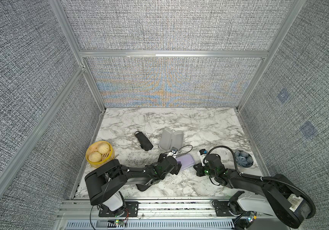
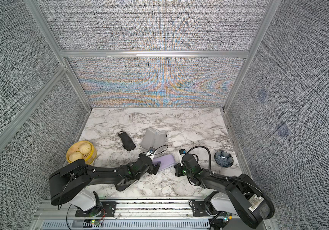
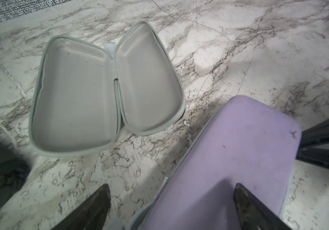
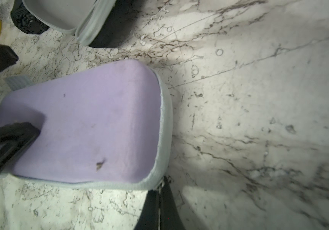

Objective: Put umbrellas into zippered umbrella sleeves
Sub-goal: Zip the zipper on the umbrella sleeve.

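Observation:
A closed lavender zippered umbrella sleeve [image 1: 185, 161] [image 2: 164, 161] [image 3: 239, 151] [image 4: 92, 127] lies on the marble table. My left gripper [image 1: 178, 166] [image 3: 171, 191] stands open at its near-left end, with one finger over the lavender top and the other over the table beside it. My right gripper [image 1: 196, 168] [image 4: 160, 192] is shut on the zipper pull at the sleeve's right corner. A second sleeve [image 1: 170, 138] [image 2: 153, 138] [image 3: 104, 93] lies open behind, its grey lining up and nothing in it. A black umbrella [image 1: 143, 140] [image 2: 126, 141] lies to its left.
A yellow basket [image 1: 92, 162] [image 2: 70, 158] holding two buns stands at the table's left edge. A dark blue bowl [image 1: 243, 158] [image 2: 223, 158] sits at the right. Grey fabric walls close in three sides.

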Motion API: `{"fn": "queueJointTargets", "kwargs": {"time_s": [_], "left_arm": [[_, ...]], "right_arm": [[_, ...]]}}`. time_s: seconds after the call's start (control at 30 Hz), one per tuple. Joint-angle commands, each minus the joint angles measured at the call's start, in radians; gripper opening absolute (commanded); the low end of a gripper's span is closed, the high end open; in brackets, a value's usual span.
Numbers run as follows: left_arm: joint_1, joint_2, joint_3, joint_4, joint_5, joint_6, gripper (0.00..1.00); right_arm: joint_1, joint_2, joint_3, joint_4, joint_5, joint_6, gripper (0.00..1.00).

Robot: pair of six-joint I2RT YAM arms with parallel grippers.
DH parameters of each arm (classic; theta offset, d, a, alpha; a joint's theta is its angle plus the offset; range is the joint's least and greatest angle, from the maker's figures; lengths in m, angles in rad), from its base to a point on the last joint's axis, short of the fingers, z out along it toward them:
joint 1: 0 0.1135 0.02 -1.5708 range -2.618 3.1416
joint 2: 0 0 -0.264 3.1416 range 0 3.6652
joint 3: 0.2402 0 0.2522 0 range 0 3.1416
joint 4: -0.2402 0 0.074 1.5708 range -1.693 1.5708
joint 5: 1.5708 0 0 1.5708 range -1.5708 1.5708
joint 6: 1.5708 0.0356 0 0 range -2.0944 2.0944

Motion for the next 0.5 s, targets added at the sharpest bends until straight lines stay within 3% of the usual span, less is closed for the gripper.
{"fn": "queueJointTargets", "kwargs": {"time_s": [0.0, 0.23, 0.47], "left_arm": [[0.024, 0.031, 0.003, -0.021, 0.037, 0.031, 0.96], [0.067, 0.145, 0.051, -0.033, 0.126, 0.028, 0.97], [0.066, 0.131, 0.063, -0.091, 0.438, 0.001, 0.96]], "right_arm": [[-0.009, -0.005, 0.003, -0.041, -0.001, -0.009, 0.0], [-0.018, -0.014, -0.004, -0.036, -0.008, -0.01, 0.0], [-0.013, -0.017, -0.017, -0.017, -0.045, -0.006, 0.0]]}}
